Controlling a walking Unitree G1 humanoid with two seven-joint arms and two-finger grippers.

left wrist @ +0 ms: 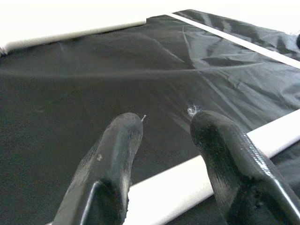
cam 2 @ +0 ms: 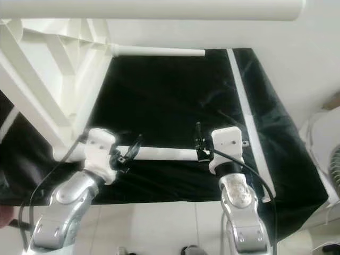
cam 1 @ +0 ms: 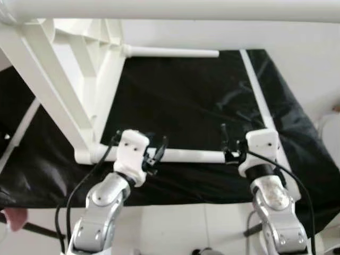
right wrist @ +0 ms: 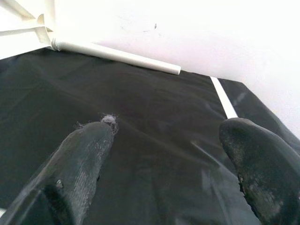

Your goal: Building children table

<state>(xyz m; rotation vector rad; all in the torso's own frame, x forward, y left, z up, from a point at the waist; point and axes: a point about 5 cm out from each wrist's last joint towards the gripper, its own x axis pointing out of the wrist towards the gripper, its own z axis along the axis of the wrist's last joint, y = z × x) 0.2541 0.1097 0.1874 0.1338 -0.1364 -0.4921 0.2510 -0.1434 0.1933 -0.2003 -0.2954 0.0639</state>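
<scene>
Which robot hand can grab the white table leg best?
Probably the left gripper: its open fingers straddle the near white table leg. The right gripper, also open, sits at the leg's tip, over black sheet.

A plain indoor room, likely in a home: pale floor tiles [cam 1: 175,228] run up to a bare white wall [right wrist: 197,33]. A black sheet [cam 1: 186,101] is spread over a table, and a white plastic frame [cam 1: 79,79] with tube legs lies on it.

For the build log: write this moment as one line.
left end effector: open, straddling near table leg | right end effector: open, at leg's free end | black sheet beneath
</scene>
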